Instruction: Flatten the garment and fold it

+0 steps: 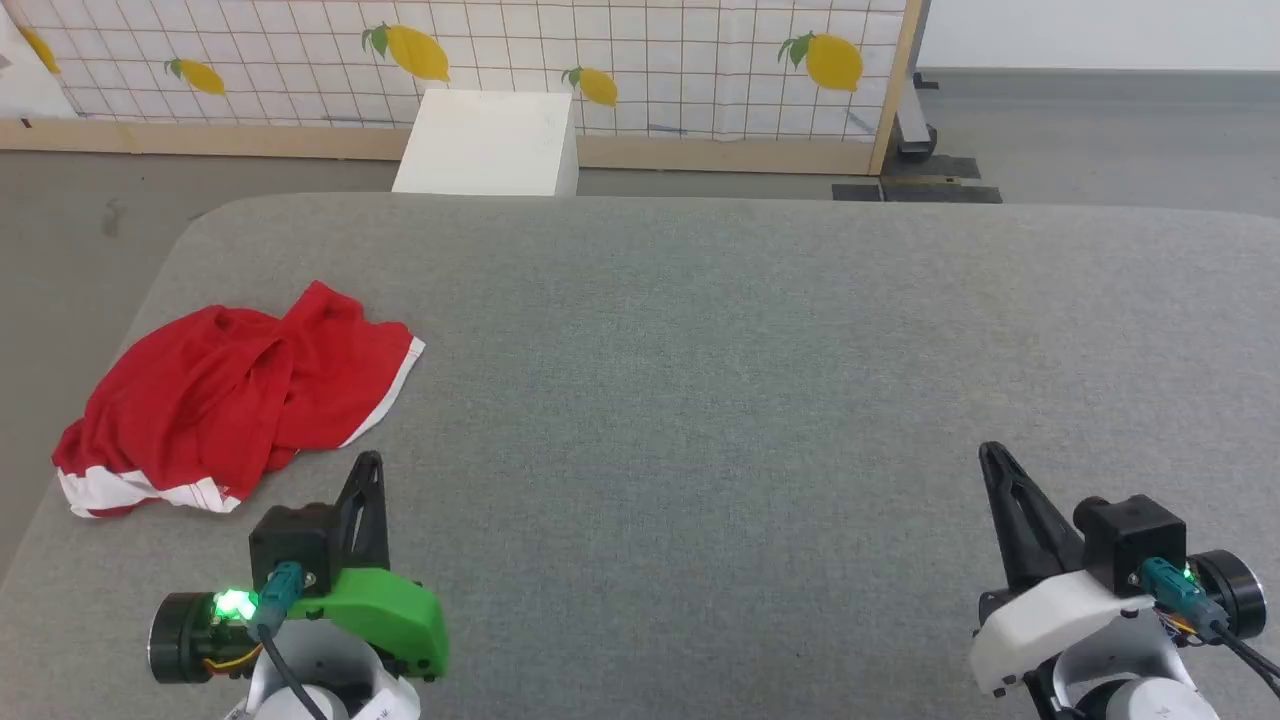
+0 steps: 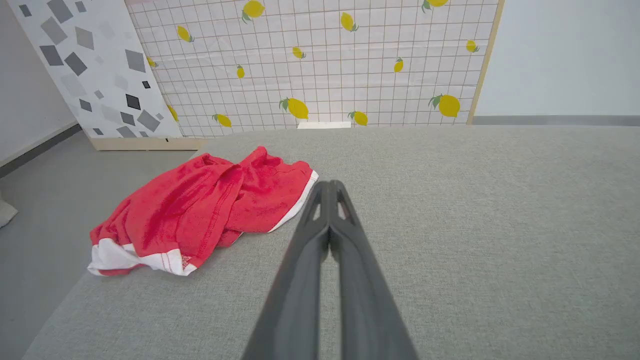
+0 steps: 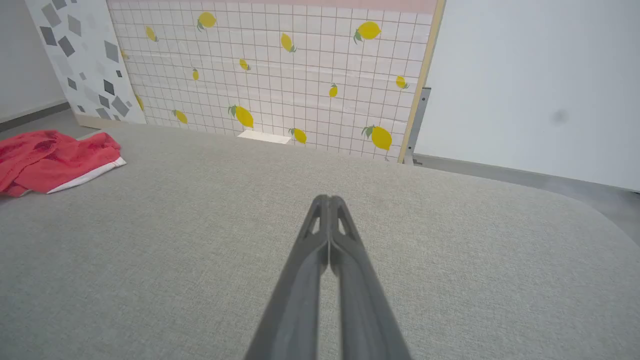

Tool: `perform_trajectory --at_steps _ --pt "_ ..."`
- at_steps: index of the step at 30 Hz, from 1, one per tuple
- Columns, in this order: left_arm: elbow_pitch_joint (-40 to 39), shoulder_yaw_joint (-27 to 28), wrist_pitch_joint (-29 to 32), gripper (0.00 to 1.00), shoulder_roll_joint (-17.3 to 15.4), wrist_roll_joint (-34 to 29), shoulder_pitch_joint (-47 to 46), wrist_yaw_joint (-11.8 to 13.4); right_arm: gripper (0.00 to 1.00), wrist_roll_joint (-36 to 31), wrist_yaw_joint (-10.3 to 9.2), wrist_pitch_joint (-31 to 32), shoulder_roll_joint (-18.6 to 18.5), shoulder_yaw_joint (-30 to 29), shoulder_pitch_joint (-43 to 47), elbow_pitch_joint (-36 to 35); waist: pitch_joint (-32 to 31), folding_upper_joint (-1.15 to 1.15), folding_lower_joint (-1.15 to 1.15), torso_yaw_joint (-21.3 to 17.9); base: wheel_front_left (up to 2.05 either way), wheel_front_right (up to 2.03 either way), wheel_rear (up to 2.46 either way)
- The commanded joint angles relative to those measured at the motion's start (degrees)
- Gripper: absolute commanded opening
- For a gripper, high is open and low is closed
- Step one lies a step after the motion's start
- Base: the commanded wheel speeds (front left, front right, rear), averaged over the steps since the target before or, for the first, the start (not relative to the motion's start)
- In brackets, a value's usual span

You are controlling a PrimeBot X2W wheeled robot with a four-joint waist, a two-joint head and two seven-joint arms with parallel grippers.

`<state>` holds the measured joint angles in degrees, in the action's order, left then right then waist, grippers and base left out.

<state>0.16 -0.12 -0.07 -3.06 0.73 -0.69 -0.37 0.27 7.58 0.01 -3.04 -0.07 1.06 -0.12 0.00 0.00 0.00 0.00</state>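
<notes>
The garment (image 1: 235, 395) is a crumpled heap of bright red fabric with a white band and white trim, lying near the left edge of the grey padded table (image 1: 760, 360). In the left wrist view the garment (image 2: 200, 210) sits ahead and to the left of my fingers. The right wrist view has the garment (image 3: 55, 160) far off at the left. My left gripper (image 1: 368, 462) is shut and empty, just below the garment's near edge, apart from it. My right gripper (image 1: 990, 452) is shut and empty at the lower right, far from the cloth.
A white box (image 1: 490, 143) stands on the floor beyond the table's far edge. Behind it runs a lemon-patterned tiled panel (image 1: 640, 60) with a wooden frame. Grey floor (image 1: 70, 220) lies left of the table. The table's middle and right are bare grey cloth.
</notes>
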Motion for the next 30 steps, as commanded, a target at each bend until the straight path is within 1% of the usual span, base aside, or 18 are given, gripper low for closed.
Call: perform_trajectory --at_steps 1,30 --pt "-0.2 0.1 0.1 0.00 0.2 -0.7 0.7 0.4 0.00 -0.3 -0.09 0.0 0.2 0.1 -1.1 0.1 0.0 0.00 0.00 0.0 0.00 0.00 0.00" --pt "-0.2 0.1 0.1 0.00 0.2 -0.7 0.7 0.4 0.00 -0.3 -0.09 0.0 0.2 0.1 -1.1 0.1 0.0 0.00 0.00 0.0 0.00 0.00 0.00"
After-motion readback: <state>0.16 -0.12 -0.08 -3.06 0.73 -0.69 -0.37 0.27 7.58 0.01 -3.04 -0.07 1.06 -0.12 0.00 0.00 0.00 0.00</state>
